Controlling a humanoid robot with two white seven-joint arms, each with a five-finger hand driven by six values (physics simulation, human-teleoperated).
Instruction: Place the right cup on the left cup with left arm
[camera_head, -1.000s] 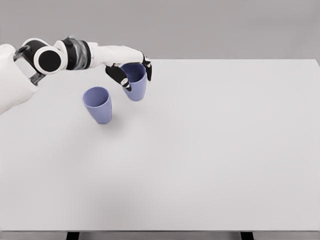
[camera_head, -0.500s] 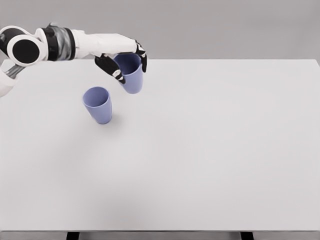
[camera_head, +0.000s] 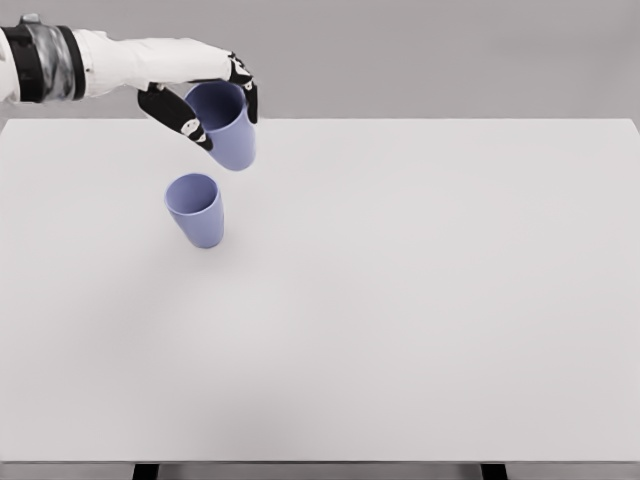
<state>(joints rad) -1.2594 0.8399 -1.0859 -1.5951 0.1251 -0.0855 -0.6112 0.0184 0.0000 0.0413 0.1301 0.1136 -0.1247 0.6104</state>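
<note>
Lifted clear of the desk (camera_head: 420, 300) since the earlier frames, the right cup (camera_head: 226, 126) now hangs up and right of the left cup (camera_head: 197, 209), apart from it, with the left hand (camera_head: 205, 95) and its fingers (camera_head: 185, 125) clamped around its rim. Risk: the carried cup tilts, so a skewed descent could knock the standing cup over.
</note>
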